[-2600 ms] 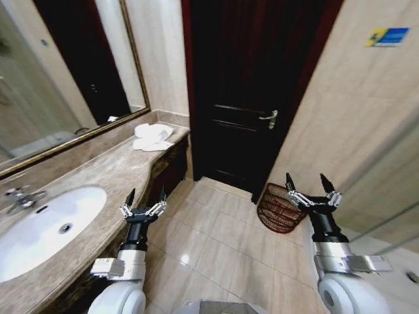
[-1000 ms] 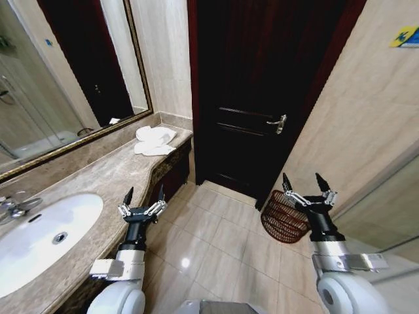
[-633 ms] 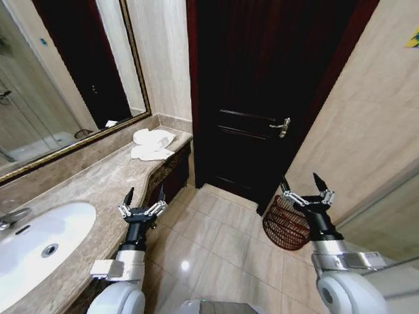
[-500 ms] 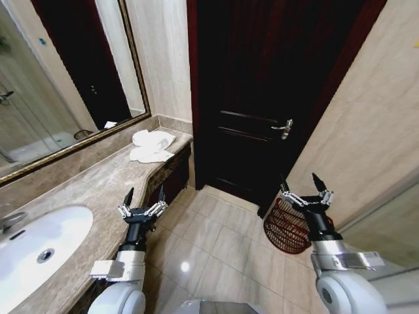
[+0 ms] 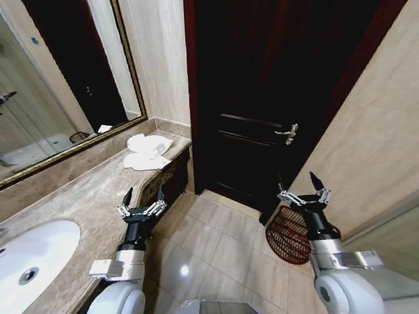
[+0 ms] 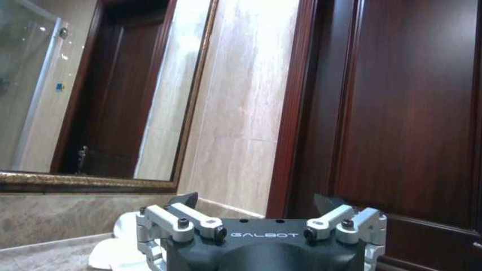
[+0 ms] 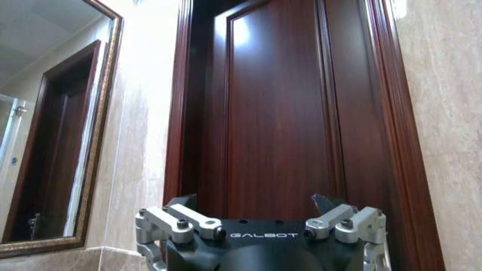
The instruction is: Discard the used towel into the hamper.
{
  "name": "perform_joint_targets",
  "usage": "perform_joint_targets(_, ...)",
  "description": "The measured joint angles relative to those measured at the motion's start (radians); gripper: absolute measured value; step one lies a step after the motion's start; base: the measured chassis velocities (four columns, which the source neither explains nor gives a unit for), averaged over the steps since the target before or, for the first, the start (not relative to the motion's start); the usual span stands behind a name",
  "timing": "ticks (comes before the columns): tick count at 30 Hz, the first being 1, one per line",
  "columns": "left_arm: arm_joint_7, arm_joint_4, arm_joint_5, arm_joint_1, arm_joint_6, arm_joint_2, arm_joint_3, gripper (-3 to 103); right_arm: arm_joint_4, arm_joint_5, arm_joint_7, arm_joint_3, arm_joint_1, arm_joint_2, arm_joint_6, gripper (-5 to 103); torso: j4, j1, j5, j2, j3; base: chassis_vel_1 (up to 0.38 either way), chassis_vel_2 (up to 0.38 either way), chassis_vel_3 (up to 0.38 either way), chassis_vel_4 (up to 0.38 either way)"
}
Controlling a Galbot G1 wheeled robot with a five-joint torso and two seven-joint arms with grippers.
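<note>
Left gripper (image 5: pixel 142 198) raised in the lower left of the head frame, fingers spread wide with nothing between them, hovering just off the edge of the marble counter (image 5: pixel 85 196). Same empty spread in the left wrist frame, gripper (image 6: pixel 256 202) low in the picture with the white towel (image 6: pixel 113 251) peeking out at lower left behind one finger. Right gripper (image 5: pixel 303 186) held up in the lower right of the head frame, also splayed open and empty, seen again low in the right wrist frame (image 7: pixel 256 202) against the dark wooden door (image 7: pixel 279 113)

Just behind the right gripper in the head frame, overlapped by the arm: the hamper (image 5: pixel 286 235), a dark red-brown wire basket on the tiled floor (image 5: pixel 216 242), close to the beige wall (image 5: pixel 366 144) at right and near the foot of the door (image 5: pixel 262 98)

At the lower left edge, part of a white sink basin (image 5: pixel 26 258) set into the counter. Farther up the counter, left of centre: the towel (image 5: pixel 148 151), crumpled in a white heap at the counter's far end, well apart from the hamper and from both grippers. Above the counter, upper left: a gold-framed mirror (image 5: pixel 59 85). Farthest back, centre: the door with its metal lever handle (image 5: pixel 289 133)
</note>
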Motion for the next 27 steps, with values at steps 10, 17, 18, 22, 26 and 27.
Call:
perform_joint_targets(10,-0.005,0.000,-0.002,0.000,0.006,0.000,0.003,100,-0.004,0.011,0.007,0.001,0.003,-0.008,0.020,100,-0.0001,0.000,-0.0001,0.000,0.000,-0.007,0.011,0.011,-0.009)
perform_joint_targets(17,-0.007,0.000,-0.002,0.006,0.006,0.000,0.003,100,-0.002,0.014,0.008,0.000,0.004,-0.011,0.020,100,0.0000,0.000,-0.0001,0.000,0.000,0.000,0.000,0.000,0.000)
perform_joint_targets(18,-0.009,0.000,-0.002,0.007,0.007,0.000,0.001,100,-0.002,0.015,0.008,0.000,0.004,-0.011,0.020,100,0.0000,0.000,0.0000,0.000,0.000,0.054,0.036,0.033,0.036)
perform_joint_targets(22,-0.010,0.000,-0.001,0.009,0.007,0.000,0.000,100,-0.001,0.018,0.008,0.003,0.006,-0.012,0.021,100,0.0000,0.000,-0.0001,0.000,0.000,0.016,0.010,0.011,0.017)
perform_joint_targets(26,-0.014,0.000,-0.001,0.011,0.007,0.000,-0.003,100,0.004,0.021,0.008,0.004,0.006,-0.012,0.021,100,0.0000,0.000,-0.0002,0.000,0.000,0.077,0.069,0.076,0.079)
perform_joint_targets(27,-0.017,0.000,-0.001,0.011,0.007,0.000,-0.005,100,0.006,0.021,0.008,0.004,0.005,-0.012,0.020,100,0.0000,0.000,-0.0002,0.000,0.000,0.081,0.076,0.074,0.079)
